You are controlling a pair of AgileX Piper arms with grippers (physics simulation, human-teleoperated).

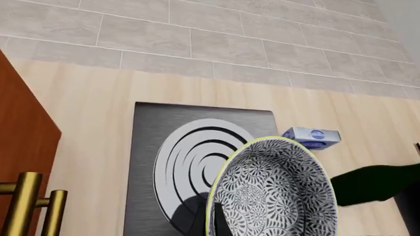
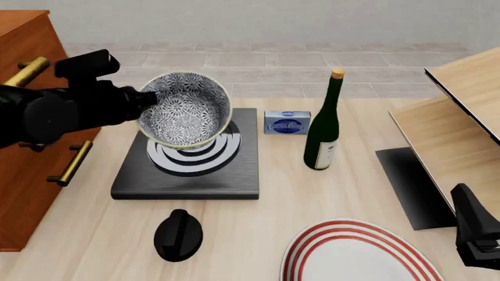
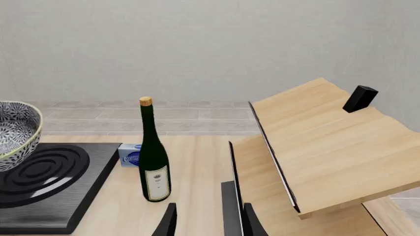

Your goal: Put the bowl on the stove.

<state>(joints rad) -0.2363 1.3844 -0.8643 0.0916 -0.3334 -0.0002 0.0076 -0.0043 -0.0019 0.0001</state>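
Nearest the camera in the front view: a red-striped plate (image 2: 355,257) at the table's front edge, a black knob (image 2: 178,235) to its left, and the right gripper (image 2: 476,234) parked low at the right. Its fingers (image 3: 169,221) stand slightly apart with nothing between them, so it is open and idle.

Middle ground: the stove (image 2: 187,158), a black slab with silver rings, lies flat on the table. The bowl (image 2: 186,110) hangs over it, tipped so its patterned inside faces the camera, and it appears clear of the burner. The left gripper (image 2: 140,102) holds it at the rim on the cabinet side; in the left wrist view one finger (image 1: 220,223) sits inside the bowl (image 1: 272,191), clamped on the wall.

Farther back: a green bottle (image 2: 322,126) and a small blue box (image 2: 287,123), both right of the stove.

Step in hand, as judged: carry finished, placement pending. The next move calls for levelling the bowl, lowering it centred on the rings, then releasing.
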